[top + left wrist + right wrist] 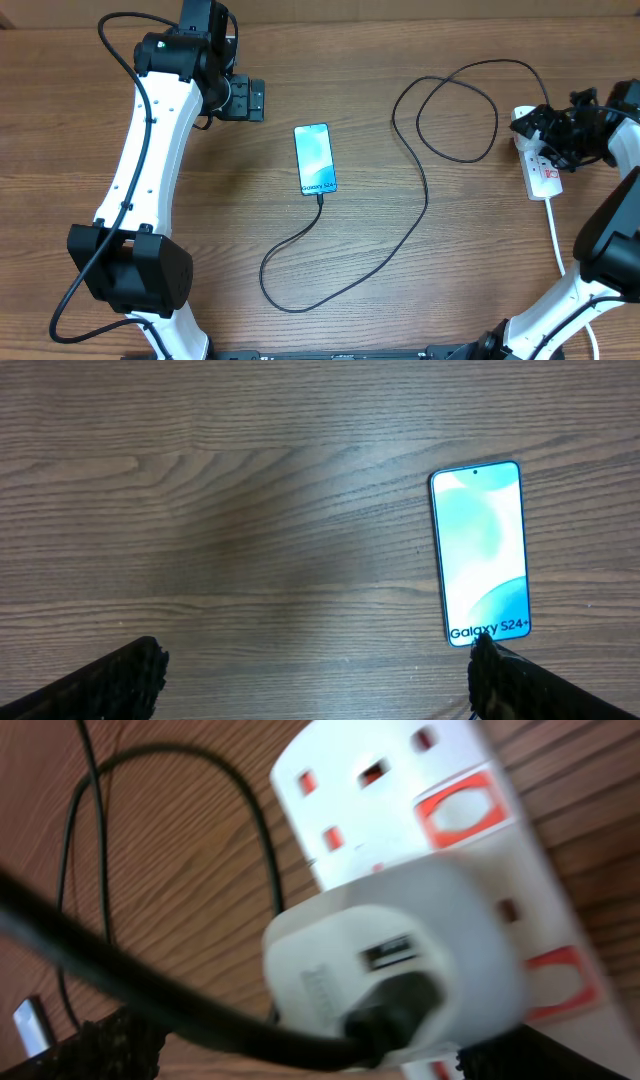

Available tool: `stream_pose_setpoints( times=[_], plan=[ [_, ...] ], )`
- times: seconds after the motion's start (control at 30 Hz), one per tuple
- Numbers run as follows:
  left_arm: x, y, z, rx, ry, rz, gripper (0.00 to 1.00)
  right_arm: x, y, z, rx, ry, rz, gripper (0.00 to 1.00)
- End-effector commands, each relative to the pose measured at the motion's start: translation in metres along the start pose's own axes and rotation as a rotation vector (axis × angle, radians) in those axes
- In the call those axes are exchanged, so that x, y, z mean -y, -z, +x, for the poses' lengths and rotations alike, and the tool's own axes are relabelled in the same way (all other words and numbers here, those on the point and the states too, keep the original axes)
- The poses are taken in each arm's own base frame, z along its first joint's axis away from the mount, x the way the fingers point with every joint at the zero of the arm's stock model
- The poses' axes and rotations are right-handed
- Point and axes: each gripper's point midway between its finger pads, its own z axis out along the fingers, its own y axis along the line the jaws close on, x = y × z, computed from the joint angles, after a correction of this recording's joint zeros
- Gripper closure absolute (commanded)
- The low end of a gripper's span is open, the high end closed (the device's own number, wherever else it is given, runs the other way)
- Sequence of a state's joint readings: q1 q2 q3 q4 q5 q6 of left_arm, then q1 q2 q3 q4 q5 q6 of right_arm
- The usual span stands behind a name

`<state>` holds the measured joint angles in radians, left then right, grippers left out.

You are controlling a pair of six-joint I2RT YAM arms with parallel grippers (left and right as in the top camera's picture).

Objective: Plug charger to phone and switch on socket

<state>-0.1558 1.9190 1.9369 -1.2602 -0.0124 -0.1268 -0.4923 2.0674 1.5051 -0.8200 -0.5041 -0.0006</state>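
Note:
The phone (315, 158) lies face up mid-table, its teal screen reading "Galaxy" (478, 555). The charger's thin black cable (427, 198) meets the phone's bottom edge, loops across the table and ends in a white adapter (395, 960) seated in the socket (543, 172). In the right wrist view the socket (400, 780) shows red-framed switches. My right gripper (535, 128) hovers over the socket's far end, open (320, 1058), with the adapter just ahead between its fingers. My left gripper (260, 98) is open (315, 685) over bare wood left of the phone.
The socket's white cord (555, 240) runs toward the front edge on the right. The black cable's loops cover the table between the phone and the socket. The left arm (150, 170) stretches along the left side.

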Motion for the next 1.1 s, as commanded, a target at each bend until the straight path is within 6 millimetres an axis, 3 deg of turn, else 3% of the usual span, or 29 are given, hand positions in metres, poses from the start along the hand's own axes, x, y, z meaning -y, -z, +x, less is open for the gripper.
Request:
stream_pose_setpoints(
  times=[0.0,0.4,0.6,1.07],
  plan=[
    [0.000,-0.003,-0.001,-0.002,-0.017,-0.006,0.00,-0.012,-0.014,0.012,-0.046,0.001,-0.043,0.04],
    [0.000,-0.003,-0.001,-0.002,-0.017,-0.006,0.00,-0.010,-0.014,0.009,-0.036,0.004,-0.030,0.09],
    [0.000,-0.003,-0.001,-0.002,-0.017,-0.005,0.00,0.005,-0.010,0.001,-0.005,-0.048,0.031,0.09],
    [0.000,-0.003,-0.001,-0.002,-0.016,-0.006,0.00,0.014,0.024,-0.026,0.090,-0.085,0.059,0.09]
  ],
)
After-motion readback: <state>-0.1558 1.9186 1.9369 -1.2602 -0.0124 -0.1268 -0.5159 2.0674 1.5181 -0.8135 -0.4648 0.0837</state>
